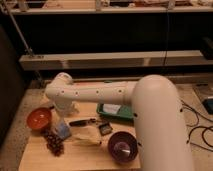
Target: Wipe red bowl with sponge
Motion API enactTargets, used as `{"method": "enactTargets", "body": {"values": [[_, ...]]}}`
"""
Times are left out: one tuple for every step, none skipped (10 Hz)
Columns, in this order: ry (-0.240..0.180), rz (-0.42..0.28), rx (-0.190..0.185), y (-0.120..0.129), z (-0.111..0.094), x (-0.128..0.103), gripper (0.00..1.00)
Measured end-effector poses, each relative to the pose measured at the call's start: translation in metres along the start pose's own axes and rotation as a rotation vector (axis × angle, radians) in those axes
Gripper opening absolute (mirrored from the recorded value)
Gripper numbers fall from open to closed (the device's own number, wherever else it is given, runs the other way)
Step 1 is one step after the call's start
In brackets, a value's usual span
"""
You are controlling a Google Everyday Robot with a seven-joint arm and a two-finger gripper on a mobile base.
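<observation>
Looking down on a wooden table point(35, 159) with a bunch of stuff on it. Spotted the red bowl point(39, 119) at the far left edge, upright and looking empty inside. Just to its right, the sponge point(62, 132), a small light-blue pad lying flat on the wood, close to the bowl but apparently not touching it.

Big white arm point(95, 93) reaching in from the right and crossing over the table, then bending down at the left end. Gripper point(62, 119) pointing down right over the sponge, just beside the bowl's right rim. Spread wide and not clamped on anything, though honestly hard to say from this angle whether the tips are already touching the sponge or just above it.

Other bits worth noting:
- dark red grape-like cluster point(53, 143) in front of the sponge, nearer the camera
- purple bowl point(122, 147) near the front edge, well right of the red one and bigger
- green tray point(120, 116) towards the back, partly under the arm, with a white piece point(112, 108) in it
- dark utensil point(82, 121) lying flat between the sponge and the tray
- some pale yellowish thing point(88, 138) in the middle, can't tell what

Behind the table, a long low shelf point(100, 60) running across a dark background.
</observation>
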Motion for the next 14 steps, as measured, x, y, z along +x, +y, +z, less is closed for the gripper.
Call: {"method": "enactTargets", "body": {"values": [[0.002, -0.003, -0.001, -0.001, 0.0, 0.001, 0.73], [0.008, -0.015, -0.017, -0.002, 0.0, 0.003, 0.73], [0.012, -0.031, -0.031, -0.008, 0.001, 0.007, 0.73], [0.02, -0.054, -0.052, -0.019, 0.006, 0.016, 0.73], [0.021, -0.072, -0.067, -0.028, 0.012, 0.023, 0.73], [0.022, -0.075, -0.068, -0.031, 0.016, 0.027, 0.73], [0.019, -0.073, -0.067, -0.031, 0.023, 0.028, 0.73], [0.019, -0.079, -0.058, -0.029, 0.036, 0.028, 0.73], [0.02, -0.08, -0.055, -0.026, 0.041, 0.027, 0.73], [0.02, -0.082, -0.053, -0.023, 0.045, 0.027, 0.73], [0.02, -0.084, -0.052, -0.024, 0.046, 0.026, 0.73], [0.02, -0.079, -0.052, -0.02, 0.046, 0.022, 0.73], [0.021, -0.072, -0.052, -0.017, 0.045, 0.02, 0.73], [0.021, -0.066, -0.051, -0.015, 0.046, 0.017, 0.73]]}}
